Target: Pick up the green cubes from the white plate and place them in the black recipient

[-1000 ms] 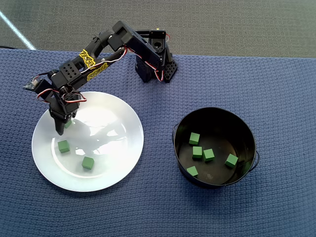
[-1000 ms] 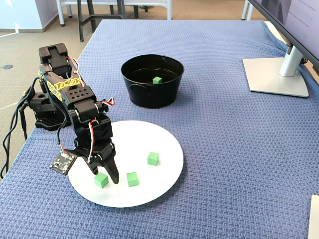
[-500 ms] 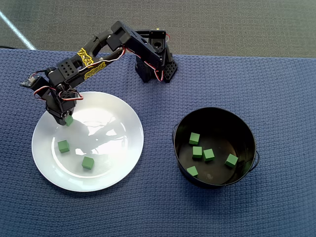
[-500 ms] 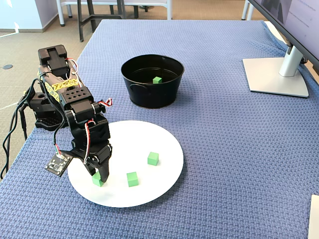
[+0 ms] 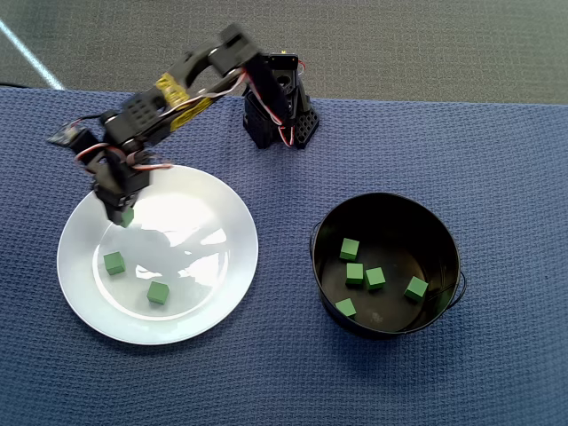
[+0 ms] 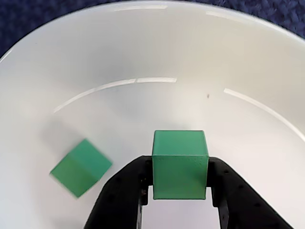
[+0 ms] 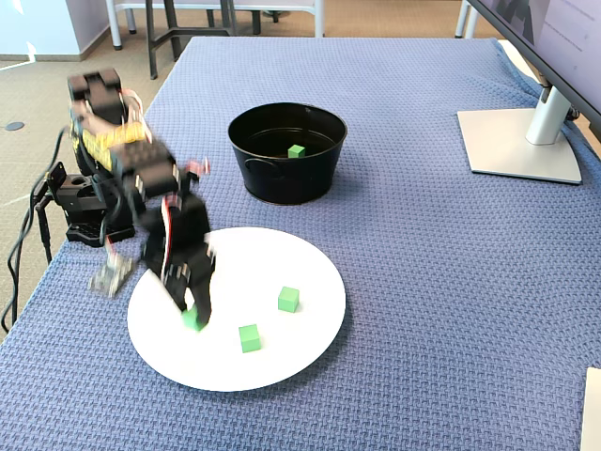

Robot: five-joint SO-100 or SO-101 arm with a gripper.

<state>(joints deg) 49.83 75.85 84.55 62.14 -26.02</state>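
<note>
My gripper (image 6: 179,179) (image 5: 123,216) (image 7: 192,318) is shut on one green cube (image 6: 179,169) and holds it just above the white plate (image 5: 213,293) (image 7: 282,362) (image 6: 238,57). In the overhead view this is over the plate's upper left part. Two more green cubes (image 5: 113,262) (image 5: 158,292) lie on the plate; the fixed view shows them too (image 7: 249,337) (image 7: 288,299). One of them (image 6: 80,166) lies to the left of my fingers in the wrist view. The black recipient (image 5: 444,232) (image 7: 282,174) stands right of the plate in the overhead view with several green cubes (image 5: 365,277) inside.
A blue woven cloth (image 5: 497,142) covers the table. The arm's base (image 5: 280,111) stands at the cloth's far edge in the overhead view. A monitor stand (image 7: 521,141) sits at the right in the fixed view. Cables (image 7: 23,249) hang off the table's left edge.
My gripper closed on the cube at the plate's edge and has lifted it slightly off the plate. The arm is blurred with motion now. The other cubes stayed put.
</note>
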